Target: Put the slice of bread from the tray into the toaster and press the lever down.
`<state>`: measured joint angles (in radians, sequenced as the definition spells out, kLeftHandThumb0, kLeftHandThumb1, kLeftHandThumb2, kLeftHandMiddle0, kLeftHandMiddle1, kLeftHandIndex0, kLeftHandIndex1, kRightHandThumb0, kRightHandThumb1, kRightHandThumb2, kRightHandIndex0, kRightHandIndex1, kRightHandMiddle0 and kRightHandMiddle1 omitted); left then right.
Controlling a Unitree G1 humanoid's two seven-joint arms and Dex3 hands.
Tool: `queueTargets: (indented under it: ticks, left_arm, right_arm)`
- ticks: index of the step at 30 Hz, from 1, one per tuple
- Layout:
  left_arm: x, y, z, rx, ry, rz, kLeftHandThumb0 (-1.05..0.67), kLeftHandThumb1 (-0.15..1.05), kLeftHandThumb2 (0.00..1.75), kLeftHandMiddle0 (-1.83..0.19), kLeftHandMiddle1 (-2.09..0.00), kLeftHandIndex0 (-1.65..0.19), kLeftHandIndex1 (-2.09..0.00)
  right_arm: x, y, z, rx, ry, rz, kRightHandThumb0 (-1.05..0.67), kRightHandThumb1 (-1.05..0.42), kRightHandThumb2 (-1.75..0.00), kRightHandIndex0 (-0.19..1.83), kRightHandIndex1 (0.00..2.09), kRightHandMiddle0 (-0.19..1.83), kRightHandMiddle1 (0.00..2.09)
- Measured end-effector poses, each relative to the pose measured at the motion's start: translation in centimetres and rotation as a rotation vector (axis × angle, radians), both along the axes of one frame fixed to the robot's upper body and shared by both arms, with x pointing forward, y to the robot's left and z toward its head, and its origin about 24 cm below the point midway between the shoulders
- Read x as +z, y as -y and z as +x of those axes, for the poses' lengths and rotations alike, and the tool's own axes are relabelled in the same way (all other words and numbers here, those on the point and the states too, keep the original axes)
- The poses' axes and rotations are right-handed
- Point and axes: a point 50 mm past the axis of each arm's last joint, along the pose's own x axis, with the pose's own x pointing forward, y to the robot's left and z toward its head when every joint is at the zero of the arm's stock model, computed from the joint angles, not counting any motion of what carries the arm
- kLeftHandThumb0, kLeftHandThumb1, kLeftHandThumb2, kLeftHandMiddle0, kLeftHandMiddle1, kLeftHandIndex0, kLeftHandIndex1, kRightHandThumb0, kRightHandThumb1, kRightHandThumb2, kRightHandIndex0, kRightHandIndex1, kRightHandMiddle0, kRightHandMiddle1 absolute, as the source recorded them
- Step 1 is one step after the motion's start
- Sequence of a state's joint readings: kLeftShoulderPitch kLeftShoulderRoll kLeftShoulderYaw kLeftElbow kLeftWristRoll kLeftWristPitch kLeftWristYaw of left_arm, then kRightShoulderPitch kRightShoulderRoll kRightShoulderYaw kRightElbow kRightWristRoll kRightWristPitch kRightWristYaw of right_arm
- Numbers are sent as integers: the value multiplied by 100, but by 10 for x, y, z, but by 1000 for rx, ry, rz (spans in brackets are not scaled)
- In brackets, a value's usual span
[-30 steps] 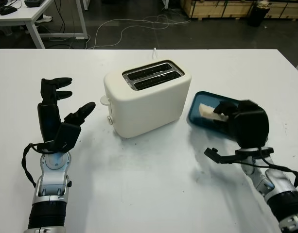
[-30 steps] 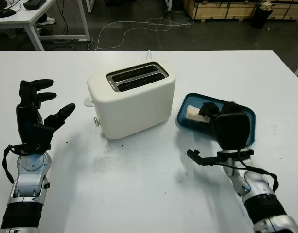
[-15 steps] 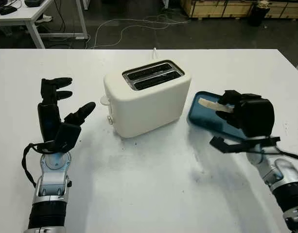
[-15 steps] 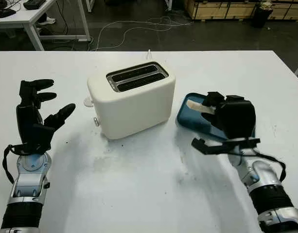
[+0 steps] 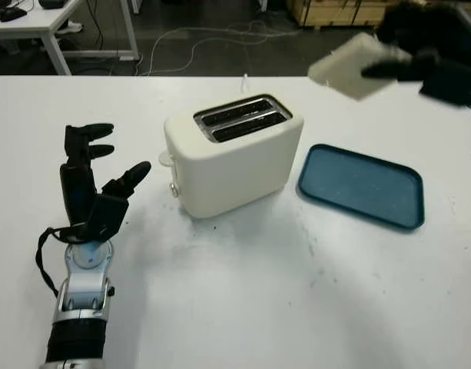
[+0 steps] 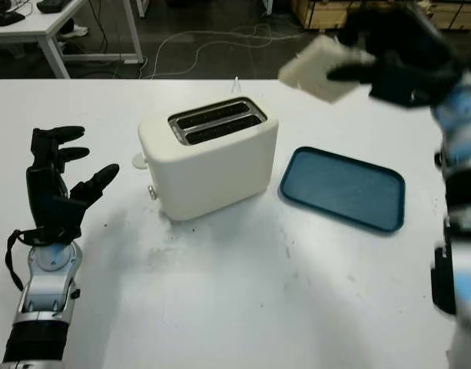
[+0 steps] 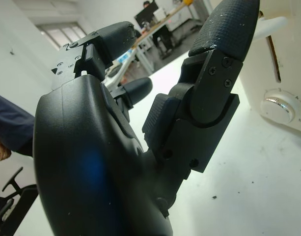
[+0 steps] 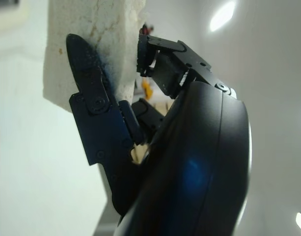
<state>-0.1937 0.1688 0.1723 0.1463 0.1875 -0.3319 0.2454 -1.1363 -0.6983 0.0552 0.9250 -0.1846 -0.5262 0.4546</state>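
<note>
Bread lifted high above the table, toaster and tray below.

At the left, the left hand [image 5: 93, 181], a black jointed shell with rubbery textured fingertips, is raised over the smooth white table [image 5: 243, 307] and holds nothing, open. Beside it stands the toaster [image 5: 231, 154], a rounded cream plastic box with two dark metal-lined slots on top, a small round knob and a pale lever on its end facing that hand. To the right of the toaster lies the tray [image 5: 362, 184], a shallow teal rectangle with rounded corners and a raised rim. Above it, well off the table, the right hand [image 6: 400, 58] pinches the slice of bread [image 6: 320, 69], a pale, porous square held tilted, fingers [image 8: 94, 105] pressed against its crumbly face.
</note>
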Motion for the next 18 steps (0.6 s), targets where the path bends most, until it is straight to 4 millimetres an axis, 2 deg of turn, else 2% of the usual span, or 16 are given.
queueTargets:
  ticks: [7, 10, 13, 18]
  left_arm:
    - [0, -1, 0, 1, 1, -1, -98, 83, 0, -3, -145, -2, -133]
    - [0, -1, 0, 2, 0, -1, -99, 84, 1, -4, -144, -2, -132]
    - [0, -1, 0, 3, 1, -2, -98, 83, 0, -4, -144, -3, -132]
    - [0, -1, 0, 4, 1, -2, -98, 84, 0, -4, -144, -2, -132]
  right_arm:
    - [26, -32, 14, 108, -41, 14, -48, -92, -11, 111, 173, 94, 171]
    - [30, -46, 19, 117, -81, -20, -57, -92, -16, 110, 174, 92, 174]
    - [28, -64, 24, 132, -123, -52, -56, -92, -21, 108, 175, 90, 174]
    - [12, -87, 30, 183, -213, -82, -54, -92, -25, 105, 175, 87, 175]
